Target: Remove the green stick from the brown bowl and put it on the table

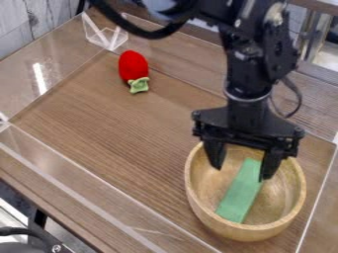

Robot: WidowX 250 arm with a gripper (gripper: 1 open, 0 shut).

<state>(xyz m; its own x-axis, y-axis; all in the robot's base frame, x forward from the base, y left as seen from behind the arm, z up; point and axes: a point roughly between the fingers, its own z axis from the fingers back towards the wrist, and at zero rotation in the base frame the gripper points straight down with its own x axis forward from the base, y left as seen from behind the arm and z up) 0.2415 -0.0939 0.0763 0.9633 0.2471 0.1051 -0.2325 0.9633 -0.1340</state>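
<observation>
Green against pale wood is what catches the eye: the green stick (244, 188) lies slanted inside the brown bowl (246, 200) at the lower right of the frame, its lower end down near the bowl's floor and its upper end leaning up toward the far wall, where the tip slips behind the black gripper (243, 164) and cannot be followed further. The gripper points straight down over the bowl with its 2 fingers spread wide, 1 on each side of the stick's upper part, and nothing is clamped between them; whether either finger brushes the stick is too fine to make out from here. The fingertips dip below the bowl's far rim, so part of that rim is covered by the gripper's body. The arm above it rises as a dark column and runs out of the top of the frame, so its upper joints and cables are only partly seen. The bowl's right edge sits close to the frame's right border. The table (119, 148) stretches across the middle, brown and streaked, and the clear plastic walls (34, 84) show mostly as glare lines along the left and top, hard to trace. In the upper left, well apart from the bowl, lies a red strawberry toy (133, 67) with a small green leafy end facing the camera.
</observation>
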